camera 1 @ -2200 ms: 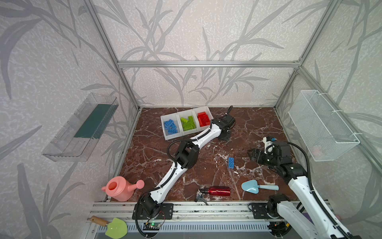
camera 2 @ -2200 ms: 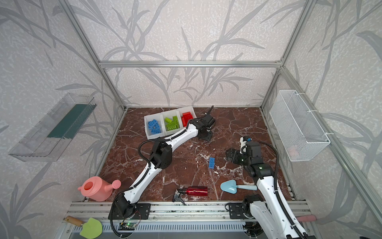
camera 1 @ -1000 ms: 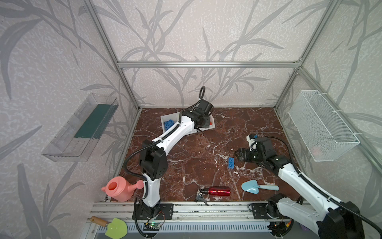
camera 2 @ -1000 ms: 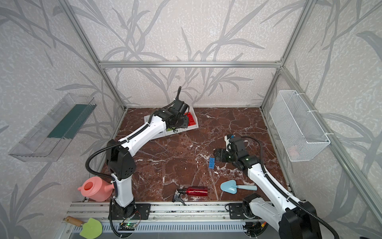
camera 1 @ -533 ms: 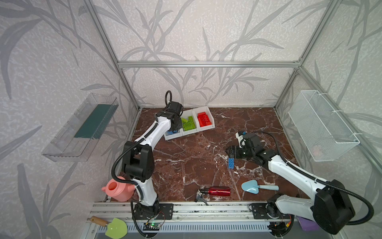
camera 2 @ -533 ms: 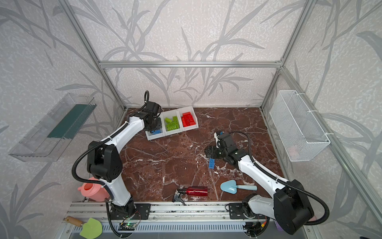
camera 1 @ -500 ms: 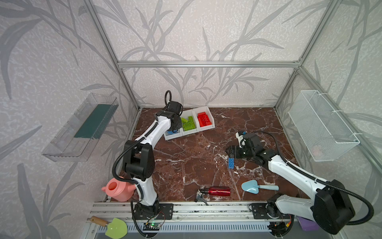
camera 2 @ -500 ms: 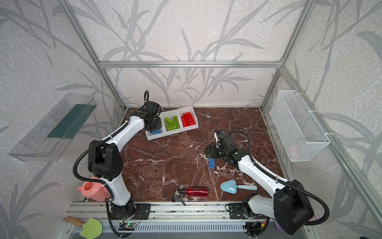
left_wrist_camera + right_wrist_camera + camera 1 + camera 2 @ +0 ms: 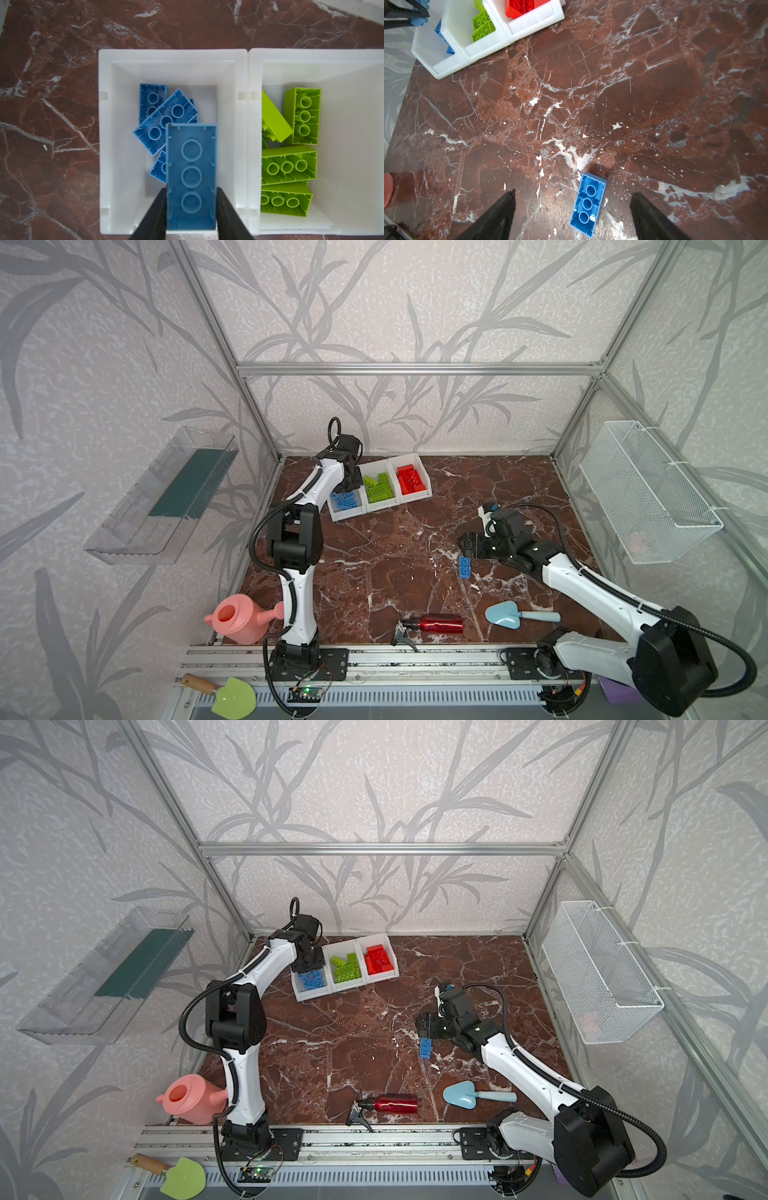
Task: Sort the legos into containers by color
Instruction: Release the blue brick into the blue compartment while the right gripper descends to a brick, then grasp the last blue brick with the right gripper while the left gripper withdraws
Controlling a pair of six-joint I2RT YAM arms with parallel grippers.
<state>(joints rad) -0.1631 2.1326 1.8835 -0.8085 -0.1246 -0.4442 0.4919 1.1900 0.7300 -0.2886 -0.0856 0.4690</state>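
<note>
Over the blue bin [image 9: 106,145], the end one of three joined white bins, the left gripper [image 9: 191,189] has a held blue brick [image 9: 191,155] between its fingers. Both fingers sit flush on its long sides, hollow underside facing the camera. Whether the squeeze is firm, can't tell. Below it are more blue bricks [image 9: 166,120]. Lime bricks [image 9: 288,166] are in the green bin [image 9: 254,145], and red bricks [image 9: 411,483] in the red bin [image 9: 429,489].

The only piece left out is the loose blue brick [image 9: 588,204], flat on the marble tabletop [image 9: 591,93], studs down. The right gripper [image 9: 572,194] hangs just above with its fingers wide apart and nothing in them. The brick lies between them, nearer one finger and a bit skewed.

Handling guess: the brick is light, rigid, hollow plastic with smooth, slick walls, and not fragile. Pinch across the short width at mid-length, after a small wrist turn to square up. An off-centre grip would likely let it twist or pop out.

Surroundings:
- Red spray bottle [image 9: 436,623] and light blue trowel [image 9: 505,614] lie toward the front edge, apart from the brick.
- Pink watering can [image 9: 237,620] stands at the front corner by the left arm.
- Wire-mesh basket [image 9: 652,497] and clear tray [image 9: 166,489] hang on the side walls.

The marble between brick and bins is bare. The real obstacle is the left arm parked over the blue bin.
</note>
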